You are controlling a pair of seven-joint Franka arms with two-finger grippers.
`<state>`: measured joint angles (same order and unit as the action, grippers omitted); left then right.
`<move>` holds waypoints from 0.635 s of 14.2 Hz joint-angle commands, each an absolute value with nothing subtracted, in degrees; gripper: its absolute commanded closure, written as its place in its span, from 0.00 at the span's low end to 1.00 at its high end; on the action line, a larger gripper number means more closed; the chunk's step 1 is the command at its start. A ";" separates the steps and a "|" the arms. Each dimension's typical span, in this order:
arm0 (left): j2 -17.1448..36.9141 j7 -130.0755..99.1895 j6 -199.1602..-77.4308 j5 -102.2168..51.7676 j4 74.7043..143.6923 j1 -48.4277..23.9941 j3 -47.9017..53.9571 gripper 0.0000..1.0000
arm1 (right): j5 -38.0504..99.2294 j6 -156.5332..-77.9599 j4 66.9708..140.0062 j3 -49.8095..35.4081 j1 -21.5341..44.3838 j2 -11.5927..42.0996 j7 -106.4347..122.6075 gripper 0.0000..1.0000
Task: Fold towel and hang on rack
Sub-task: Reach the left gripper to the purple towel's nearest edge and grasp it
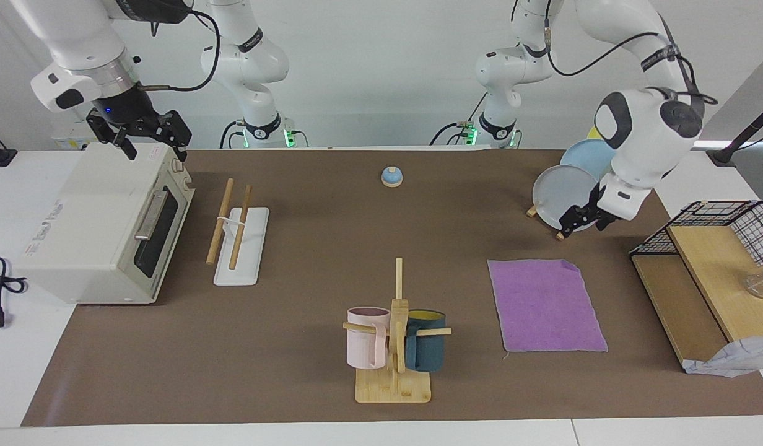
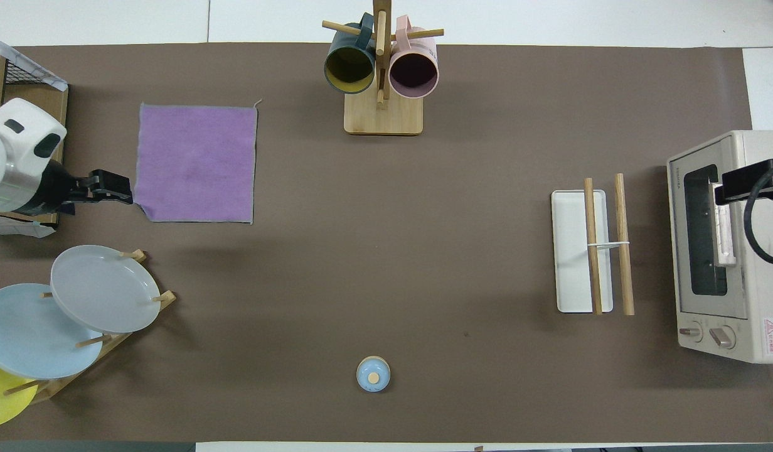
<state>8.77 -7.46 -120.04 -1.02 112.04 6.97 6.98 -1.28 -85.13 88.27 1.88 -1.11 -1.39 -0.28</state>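
**Claws wide, towel still flat**

Claw of the right arm, the right claw, hangs over the toaster oven at the right arm's end of the tabletop, jaws spread wide and holding nothing; this arm waits. Just beside the oven stands the rack, its 2 wooden rods bare. At mid-tabletop sits the mug tree with 2 mugs. Toward the left arm's end lies the towel, purple face up, spread flat and unfolded, 1 corner turned over. Above the gap between the towel and the plate stand hangs the left claw, jaws wide apart and empty.

Judging by this, the task is at its opening step: the reach for the towel. The next move calls for lowering onto the nearest hem and pinching only the cloth, so that 1 edge can be drawn across to make the fold.
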 commanded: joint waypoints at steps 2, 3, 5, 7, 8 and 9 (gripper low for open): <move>15.72 -9.39 -126.72 -0.62 111.09 9.23 7.21 0.00 | -0.26 -85.25 88.95 1.58 -1.58 -2.20 0.35 0.00; 16.78 -11.06 -127.87 -0.70 111.09 10.19 7.21 0.00 | -0.26 -85.34 88.95 1.67 -1.58 -2.20 0.35 0.00; 17.40 -11.60 -128.49 -1.05 111.09 10.46 7.21 0.02 | -0.35 -85.43 88.95 1.58 -1.58 -2.20 0.35 0.00; 17.58 -11.86 -128.76 -1.05 111.35 10.46 7.21 0.08 | -0.26 -85.34 88.95 1.67 -1.58 -2.20 0.35 0.00; 17.67 -12.47 -129.02 -1.05 112.31 10.63 7.21 0.13 | -0.26 -85.34 88.95 1.67 -1.67 -2.20 0.35 0.00; 17.84 -13.61 -129.89 -1.05 112.76 10.63 7.21 0.18 | -0.26 -85.34 88.95 1.67 -1.67 -2.20 0.35 0.00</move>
<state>17.48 -11.66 -128.33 -1.10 111.88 10.21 6.96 -1.28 -85.13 88.27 1.88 -1.11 -1.39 -0.28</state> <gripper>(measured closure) 0.075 0.000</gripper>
